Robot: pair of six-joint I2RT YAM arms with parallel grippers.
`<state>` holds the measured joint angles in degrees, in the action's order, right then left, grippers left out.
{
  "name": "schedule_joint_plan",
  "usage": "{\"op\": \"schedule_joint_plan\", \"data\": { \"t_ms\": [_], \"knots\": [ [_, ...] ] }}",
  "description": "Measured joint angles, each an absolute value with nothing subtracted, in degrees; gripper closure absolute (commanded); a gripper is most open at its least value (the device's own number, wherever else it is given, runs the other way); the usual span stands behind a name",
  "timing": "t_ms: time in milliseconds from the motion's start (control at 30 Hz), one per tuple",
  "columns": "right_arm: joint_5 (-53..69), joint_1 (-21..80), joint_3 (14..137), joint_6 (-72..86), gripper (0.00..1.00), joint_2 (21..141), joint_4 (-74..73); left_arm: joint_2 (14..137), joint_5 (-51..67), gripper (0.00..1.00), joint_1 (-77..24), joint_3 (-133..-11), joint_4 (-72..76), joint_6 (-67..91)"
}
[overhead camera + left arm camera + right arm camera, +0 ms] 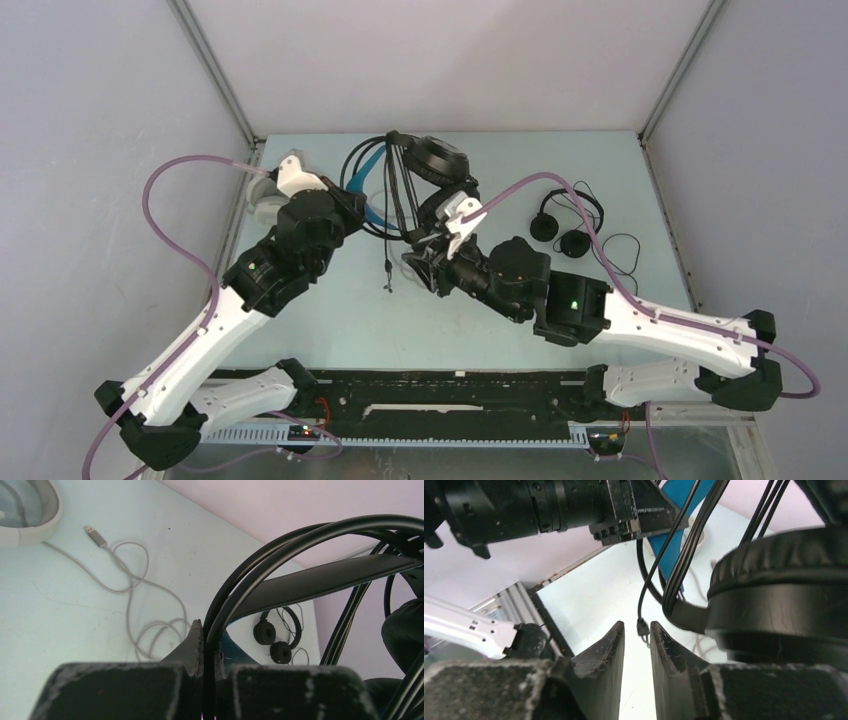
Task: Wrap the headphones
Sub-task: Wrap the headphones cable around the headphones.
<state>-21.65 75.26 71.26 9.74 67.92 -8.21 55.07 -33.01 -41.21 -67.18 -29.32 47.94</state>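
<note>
A: Where are the black over-ear headphones (437, 160)?
B: Mid-table (400, 330), headband clenched in the left gripper (205, 632). The right gripper (636, 630) is parted, empty, beside an ear cup (774, 580).
A: Anything only the left wrist shows?
B: A clear view of the grey cable's USB plug.

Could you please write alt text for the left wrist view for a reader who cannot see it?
The left gripper is shut on two curved black strands of the black over-ear headphones. Behind on the pale table lie white headphones with a looped grey cable, and small black on-ear headphones.
</note>
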Motion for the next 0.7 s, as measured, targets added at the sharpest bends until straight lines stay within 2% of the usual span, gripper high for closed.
{"op": "schedule_joint_plan", "data": {
  "t_ms": [167, 333, 700],
  "knots": [
    [-19.16, 75.31, 61.32, 11.05, 0.62, 61.91, -3.84, 55.18, -34.30, 1.00, -41.21, -67.29, -30.72, 46.54],
    [-17.30, 75.64, 50.43, 7.11, 0.47, 57.56, 5.02, 56.77, -34.52, 1.00, -41.21, -70.74, -32.77, 45.56],
    [-14.31, 75.46, 31.48, -7.68, 0.37, 61.87, 32.29, 57.65, -34.04, 1.00, -41.17, -76.77, -34.22, 45.43]
  ]
}}
